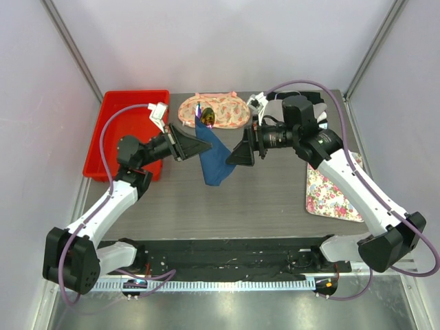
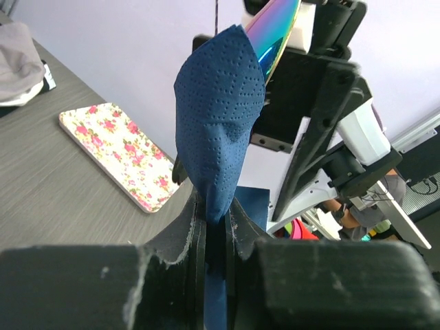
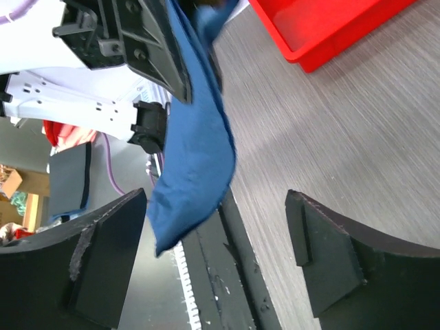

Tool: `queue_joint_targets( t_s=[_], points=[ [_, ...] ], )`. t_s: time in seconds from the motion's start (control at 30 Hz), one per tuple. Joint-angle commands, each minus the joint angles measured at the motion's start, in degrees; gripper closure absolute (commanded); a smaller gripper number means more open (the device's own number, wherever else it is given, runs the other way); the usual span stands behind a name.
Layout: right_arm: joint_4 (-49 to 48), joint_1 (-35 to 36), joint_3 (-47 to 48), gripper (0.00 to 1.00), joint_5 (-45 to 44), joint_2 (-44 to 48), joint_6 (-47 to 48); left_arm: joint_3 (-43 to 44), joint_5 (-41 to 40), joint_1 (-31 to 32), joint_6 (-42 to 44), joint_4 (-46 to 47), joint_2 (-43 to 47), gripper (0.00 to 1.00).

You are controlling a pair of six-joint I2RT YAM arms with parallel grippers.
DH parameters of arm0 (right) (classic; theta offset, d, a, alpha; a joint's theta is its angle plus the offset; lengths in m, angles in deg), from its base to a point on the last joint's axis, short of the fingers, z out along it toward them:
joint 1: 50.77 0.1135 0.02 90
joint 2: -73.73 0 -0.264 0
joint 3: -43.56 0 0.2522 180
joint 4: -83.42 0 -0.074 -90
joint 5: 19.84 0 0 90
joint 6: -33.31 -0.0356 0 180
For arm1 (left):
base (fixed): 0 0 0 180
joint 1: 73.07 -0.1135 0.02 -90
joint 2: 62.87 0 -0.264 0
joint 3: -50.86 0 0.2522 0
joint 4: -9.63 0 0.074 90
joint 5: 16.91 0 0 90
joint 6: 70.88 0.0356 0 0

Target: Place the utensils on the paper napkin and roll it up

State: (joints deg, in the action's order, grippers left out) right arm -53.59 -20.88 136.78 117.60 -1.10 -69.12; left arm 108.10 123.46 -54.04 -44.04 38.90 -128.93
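Observation:
The dark blue paper napkin [image 1: 214,163] is bunched into a loose roll and hangs above the table. My left gripper [image 1: 205,146] is shut on its upper part; in the left wrist view the jaws [image 2: 216,230] pinch the napkin [image 2: 220,117]. A shiny iridescent utensil end [image 1: 206,117] sticks out of the napkin's far end, and it also shows in the left wrist view [image 2: 275,34]. Coloured handles are hidden. My right gripper [image 1: 232,157] is open just right of the napkin; in the right wrist view [image 3: 214,206] the napkin's lower end [image 3: 196,158] hangs between the fingers, touching neither.
A red tray [image 1: 127,130] stands at the back left. A peach floral cloth [image 1: 230,110] lies at the back centre behind the napkin. A white floral mat [image 1: 330,189] lies at the right. A grey cloth [image 2: 17,62] lies at the back right corner.

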Motion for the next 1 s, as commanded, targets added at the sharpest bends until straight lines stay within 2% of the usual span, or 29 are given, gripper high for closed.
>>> queue_joint_targets(
  t_s=[0.0, 0.03, 0.07, 0.13, 0.17, 0.23, 0.37, 0.5, 0.8, 0.97],
  points=[
    [0.03, -0.01, 0.08, 0.22, 0.11, 0.12, 1.53, 3.54, -1.33, -0.31, -1.53, 4.96, 0.23, 1.00],
    [0.29, -0.01, 0.08, 0.29, 0.37, 0.12, 1.79, 3.54, -1.33, -0.31, -1.62, 4.96, 0.23, 1.00],
    [0.56, 0.08, 0.08, 0.45, 0.46, -0.14, 2.14, 3.62, -1.33, -0.31, -1.71, 4.96, 0.32, 1.00],
    [1.09, 0.08, -0.09, 0.63, 0.64, -0.32, 3.19, 3.80, -1.33, -0.31, -2.15, 5.31, 0.32, 1.00],
    [1.18, -0.01, -0.10, 0.85, 0.46, -0.41, 3.89, 3.97, -1.33, -0.31, -2.50, 5.58, 0.32, 1.00],
    [1.79, -0.09, 0.08, 0.99, -0.94, -1.02, 5.12, 4.50, -0.98, -0.31, -3.11, 6.28, 0.32, 1.00],
    [1.79, -0.18, 0.69, 0.99, -5.33, -2.25, 7.32, 5.21, 0.08, -0.31, -4.52, 7.16, 0.23, 1.00],
    [1.09, -0.18, 1.40, 0.99, -6.13, -4.80, 8.82, 5.73, -0.01, -0.22, -5.75, 7.78, 0.23, 1.00],
    [-9.36, 1.75, 0.78, 0.99, -4.11, -8.14, 3.73, 7.05, -0.45, 1.36, -7.07, 8.04, -0.03, 1.00],
    [-6.67, 2.19, 1.57, 0.97, -7.36, -8.32, 5.39, 7.23, -0.80, 1.28, -6.28, 7.51, -0.12, 1.00]
  ],
)
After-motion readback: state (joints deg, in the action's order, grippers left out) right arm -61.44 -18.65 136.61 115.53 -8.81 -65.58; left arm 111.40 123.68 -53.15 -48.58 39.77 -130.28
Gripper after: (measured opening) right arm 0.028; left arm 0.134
